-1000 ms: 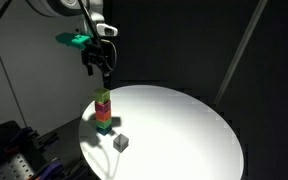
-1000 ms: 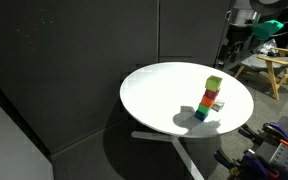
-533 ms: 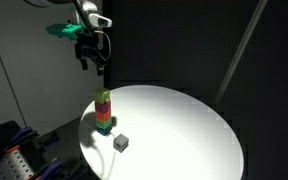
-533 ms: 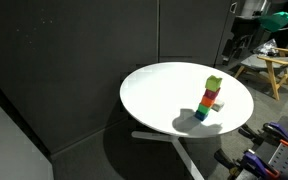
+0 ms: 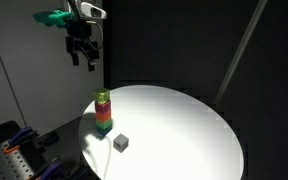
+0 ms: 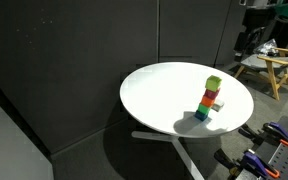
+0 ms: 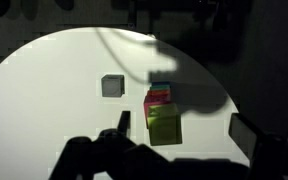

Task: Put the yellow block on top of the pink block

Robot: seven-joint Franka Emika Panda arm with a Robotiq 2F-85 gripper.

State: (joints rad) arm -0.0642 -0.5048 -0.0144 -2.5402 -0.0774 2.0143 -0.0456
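While the pale yellow block (image 7: 164, 125) sits atop the pink block (image 7: 158, 97) | fingers (image 7: 244, 135) spread wide, holding nothing

the yellow block (image 5: 103, 97), a small pale yellow-green cube, sits upright and square atop the pink block (image 5: 103, 105), a magenta cube of matching size, in both exterior views. the pair crowns a stack of cubes (image 5: 104, 124) near the edge of a white round table (image 5: 184, 130). in the wrist view, yellow hides most of pink.
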